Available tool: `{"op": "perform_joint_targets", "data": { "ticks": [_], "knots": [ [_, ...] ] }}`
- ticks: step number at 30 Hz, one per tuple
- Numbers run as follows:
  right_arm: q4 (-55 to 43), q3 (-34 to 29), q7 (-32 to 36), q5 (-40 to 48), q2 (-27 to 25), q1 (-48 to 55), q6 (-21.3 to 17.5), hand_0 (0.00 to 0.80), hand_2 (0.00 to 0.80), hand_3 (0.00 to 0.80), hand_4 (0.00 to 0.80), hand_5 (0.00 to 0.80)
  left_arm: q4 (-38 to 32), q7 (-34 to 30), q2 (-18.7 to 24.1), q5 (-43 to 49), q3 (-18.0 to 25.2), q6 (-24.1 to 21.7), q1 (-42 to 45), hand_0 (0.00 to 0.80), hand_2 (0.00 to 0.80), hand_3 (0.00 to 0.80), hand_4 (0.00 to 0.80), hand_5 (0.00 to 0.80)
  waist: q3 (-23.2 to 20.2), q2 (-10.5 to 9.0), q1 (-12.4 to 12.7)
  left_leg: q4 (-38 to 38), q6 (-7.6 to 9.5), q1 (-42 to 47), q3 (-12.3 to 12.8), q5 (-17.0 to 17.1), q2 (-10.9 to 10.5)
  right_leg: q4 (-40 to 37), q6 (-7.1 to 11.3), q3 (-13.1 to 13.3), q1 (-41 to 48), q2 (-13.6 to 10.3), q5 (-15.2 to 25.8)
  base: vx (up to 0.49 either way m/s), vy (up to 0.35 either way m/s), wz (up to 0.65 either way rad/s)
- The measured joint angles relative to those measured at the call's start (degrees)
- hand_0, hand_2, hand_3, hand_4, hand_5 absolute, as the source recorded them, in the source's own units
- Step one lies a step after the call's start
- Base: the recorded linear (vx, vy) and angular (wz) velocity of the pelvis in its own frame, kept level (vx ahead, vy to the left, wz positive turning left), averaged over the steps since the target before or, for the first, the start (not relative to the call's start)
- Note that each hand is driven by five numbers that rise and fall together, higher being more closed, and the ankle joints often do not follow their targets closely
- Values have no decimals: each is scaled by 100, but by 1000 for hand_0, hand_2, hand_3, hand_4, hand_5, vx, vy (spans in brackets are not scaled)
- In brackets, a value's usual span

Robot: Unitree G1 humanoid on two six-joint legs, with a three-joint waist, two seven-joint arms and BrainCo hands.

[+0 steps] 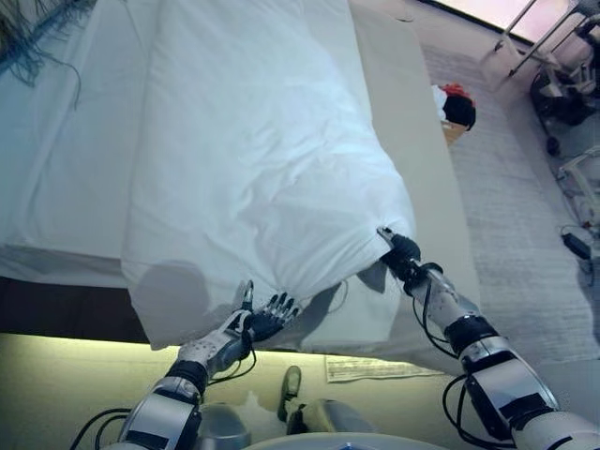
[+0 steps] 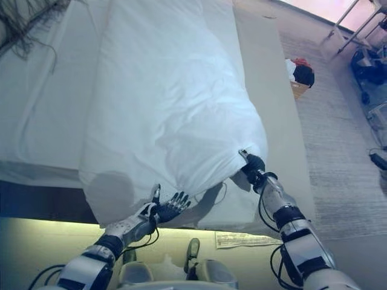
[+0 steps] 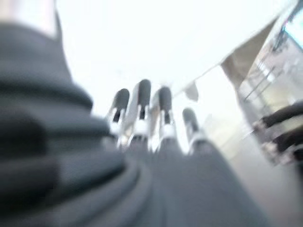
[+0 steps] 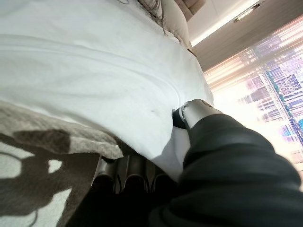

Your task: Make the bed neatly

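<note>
A white duvet (image 1: 262, 141) lies bunched along the bed, and its near end hangs over the bed's near edge. My right hand (image 1: 401, 251) is shut on the duvet's near right corner; in the right wrist view the thumb (image 4: 196, 109) lies on top of the cloth and the fingers (image 4: 135, 172) curl under it. At the duvet's hanging lower edge my left hand (image 1: 267, 319) is open, fingers spread and dark tips touching the cloth. The left wrist view shows straight fingers (image 3: 142, 111) against the white cloth.
The white sheet (image 1: 66, 159) is bare left of the duvet, with a dark fringed throw (image 1: 37, 37) at the far left corner. A beige strip of bed (image 1: 412, 122) runs along the right. A red, black and white bundle (image 1: 456, 106), a metal frame (image 1: 544, 37) and a paper (image 1: 375, 367) lie around.
</note>
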Motion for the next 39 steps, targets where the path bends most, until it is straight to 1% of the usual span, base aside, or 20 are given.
{"op": "perform_joint_targets", "data": {
  "ticks": [4, 10, 12, 15, 16, 18, 21, 25, 26, 27, 30, 34, 37, 39],
  "knots": [
    [-23, -4, -8, 0, 15, 123, -29, 800, 800, 800, 800, 800, 10, 436, -50, -220, -14, -7, 219, 0, 0, 0, 0, 0, 22, -36, 2, -34, -10, 0, -4, 5, 21, -12, -1, -9, -4, 43, 1, 13, -69, 1],
    [-213, -4, 19, 0, 36, 185, -37, 800, 800, 800, 800, 800, 93, 874, -39, -304, -11, -6, 156, 0, 0, 0, 0, 0, 80, -138, -2, -42, -34, -2, -3, 1, 79, -32, -1, -22, -1, 81, 0, 16, -58, -1],
    [-213, -4, 21, 1, 52, 206, -45, 800, 800, 800, 800, 800, 288, 957, -23, -236, 9, -5, 123, 0, 0, 0, 0, 0, 106, -170, 0, -44, -37, -10, -10, -1, 86, -36, 0, -28, -1, 83, 0, 9, -49, 2],
    [-227, -4, 22, 2, 71, 244, -58, 800, 800, 800, 800, 800, 656, 988, 14, 6, 194, -6, 109, 0, 0, 0, 0, 0, 144, -205, -2, -44, -42, -36, -34, -5, 86, -49, 0, -40, -6, 85, 0, -10, -33, 4],
    [-228, -4, 23, 2, 72, 244, -61, 800, 800, 800, 800, 800, 801, 951, 42, 133, 285, -8, 100, 0, 0, 0, 0, 0, 164, -218, -3, -43, -43, -55, -45, -5, 87, -51, 0, -47, -20, 85, 0, -19, -19, 4],
    [-231, -5, 24, 20, 72, 243, -66, 800, 800, 800, 800, 800, 896, 821, 115, 343, 327, -16, 101, 0, 0, 0, 0, 0, 200, -234, 0, -43, -49, -88, -60, -1, 83, -51, 0, -58, -50, 89, 0, -36, 0, 3],
    [-245, -5, 25, 48, 73, 241, -66, 800, 800, 800, 800, 800, 902, 376, 146, 619, 319, -264, 68, 0, 0, 0, 0, 0, 219, -221, -3, -55, -50, -95, -59, 0, 67, -51, 0, -59, -65, 91, 0, 0, 0, 0],
    [-310, -10, 20, 49, 72, 237, -65, 800, 800, 800, 800, 800, 613, -152, 131, 669, 301, -1024, 8, 0, 0, 0, 0, 0, 291, -191, 1, -60, -51, -94, -75, 0, 65, -51, -1, -73, -58, 88, 1, 0, 0, 0],
    [-315, -11, 20, 49, 72, 237, -65, 800, 800, 800, 800, 800, 567, -182, 131, 669, 303, -1105, 9, 0, 0, 0, 0, 0, 296, -184, 4, -60, -50, -94, -81, 0, 64, -51, -1, -76, -55, 88, 1, -7, 6, 6],
    [-317, -16, 19, 49, 72, 238, -65, 800, 800, 800, 800, 800, 415, -348, 122, 671, 310, -1394, 9, 0, 0, 0, 0, 0, 317, -156, 7, -60, -50, -94, -133, 0, 62, -51, -1, -112, -33, 86, 1, 5, 1, 10],
    [-317, -37, 20, 49, 72, 272, -66, 800, 800, 800, 800, 800, 172, -542, 90, 691, 335, -1796, 18, 0, 0, 0, 0, 0, 352, -109, 25, -59, -53, -85, -171, 1, 61, -52, -1, -166, 9, 82, 1, 23, 2, 10],
    [-316, -102, 24, 48, 73, 373, -66, 800, 800, 800, 800, 800, 61, -903, 2, 797, 452, -2044, 25, 0, 0, 0, 0, 0, 377, -74, 163, -67, -53, -13, -178, 2, 54, -54, -2, -175, 87, 75, 1, 52, 7, 2],
    [-316, -120, 50, 46, 75, 412, -63, 800, 800, 800, 800, 800, 52, -1239, -10, 830, 484, -2065, 87, 0, 0, 0, 0, 0, 377, -73, 168, -123, -52, 137, -188, 3, 45, -56, -1, -180, 221, 68, 0, 50, 24, 5],
    [-316, -222, 132, 43, 92, 414, -60, 800, 800, 800, 800, 800, -96, -1455, -20, 829, 484, -2118, 159, 0, 0, 0, 0, 0, 377, -74, 179, -147, -46, 178, -183, 9, 35, -56, -1, -180, 245, 53, -1, 35, 19, -2]
  ]
}}
